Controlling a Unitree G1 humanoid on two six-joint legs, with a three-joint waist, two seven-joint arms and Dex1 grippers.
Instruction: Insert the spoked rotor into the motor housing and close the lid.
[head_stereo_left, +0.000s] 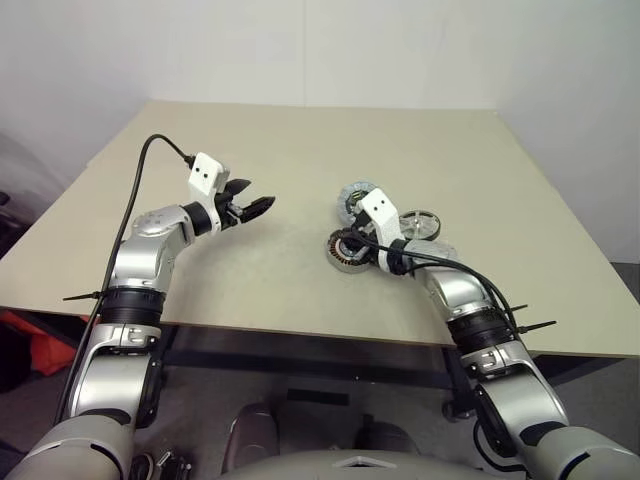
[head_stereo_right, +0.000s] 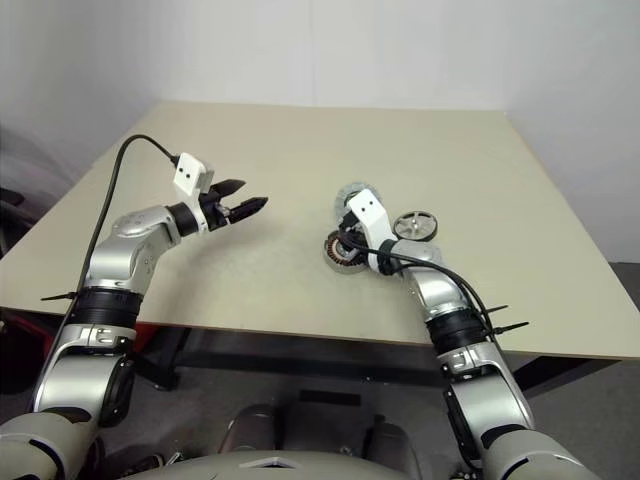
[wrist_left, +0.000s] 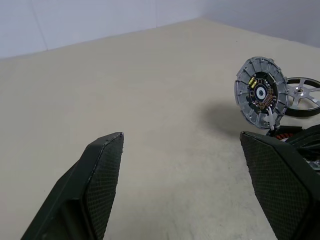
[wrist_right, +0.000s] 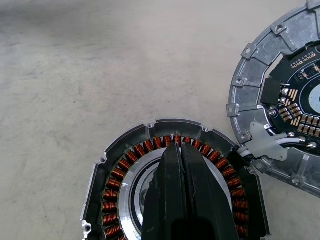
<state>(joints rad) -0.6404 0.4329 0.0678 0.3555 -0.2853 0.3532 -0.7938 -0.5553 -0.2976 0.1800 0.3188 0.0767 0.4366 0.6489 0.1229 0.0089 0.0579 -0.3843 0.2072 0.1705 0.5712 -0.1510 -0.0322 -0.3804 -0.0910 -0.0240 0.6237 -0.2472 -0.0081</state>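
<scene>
Three motor parts sit clustered on your beige table (head_stereo_left: 300, 160), right of centre. The motor housing (wrist_right: 125, 175) lies flat nearest you, copper windings ringing a silver centre; no rotor in it, the bore is taken up by your right gripper (wrist_right: 181, 165), whose fingers are pressed together with nothing between them, tips over the centre and the far windings. The lid (wrist_left: 261, 93) stands tilted on edge just behind the housing, dark circuit board facing your left side, tied to the housing by pale wires at a small bracket. The spoked rotor (head_stereo_left: 420, 224) lies flat on the table just beside both, on their right and slightly farther back, touching neither gripper. Your left gripper (head_stereo_left: 247, 207) hovers well apart to the left above bare table, fingers (wrist_left: 95, 190) spread wide, empty, pointing toward the cluster.
</scene>
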